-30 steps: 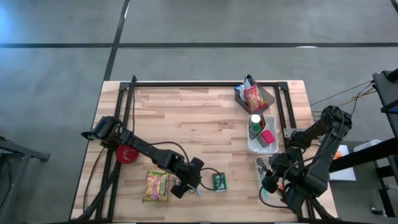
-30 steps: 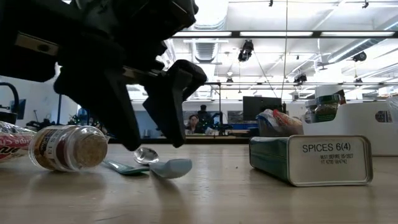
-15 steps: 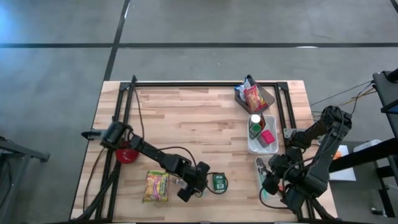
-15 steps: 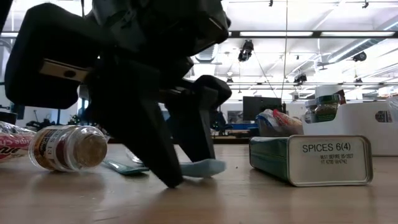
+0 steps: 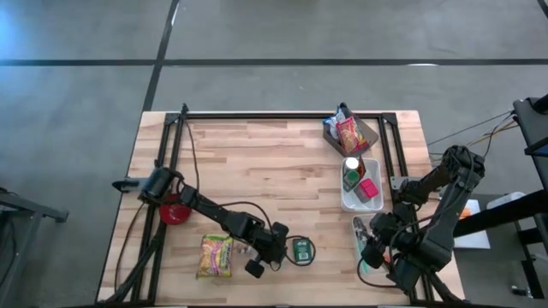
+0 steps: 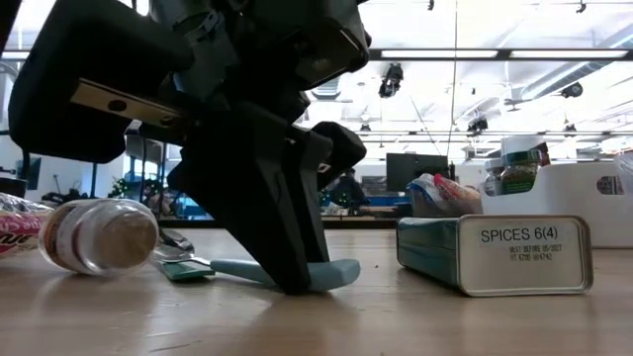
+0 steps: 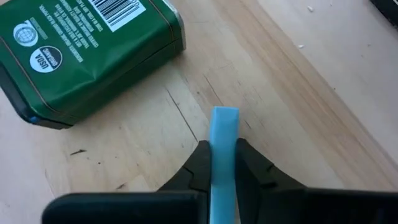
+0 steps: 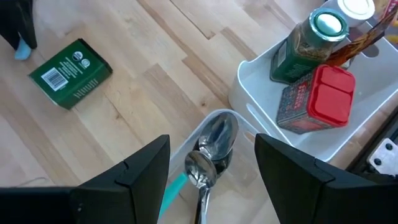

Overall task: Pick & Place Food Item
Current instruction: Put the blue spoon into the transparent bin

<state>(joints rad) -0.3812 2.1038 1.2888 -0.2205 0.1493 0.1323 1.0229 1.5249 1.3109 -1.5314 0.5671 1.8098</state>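
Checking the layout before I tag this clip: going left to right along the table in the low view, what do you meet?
Noodle packet → jar lying on its side → left gripper shut on a light blue handle → green spice tin → white bin at the far right.

The light-blue spoon handle [image 7: 224,146] lies flat on the wooden table [image 5: 257,162], clamped between the two dark fingers of the left gripper [image 7: 220,163], its squared end poking out just past the fingertips. Just beside it sits a green spice tin [image 7: 81,53] (barcode and round seals face up), lying on its broad side. From table height the tin's end reads "SPICES 6(4)", and the blue handle rests flat on the wood.
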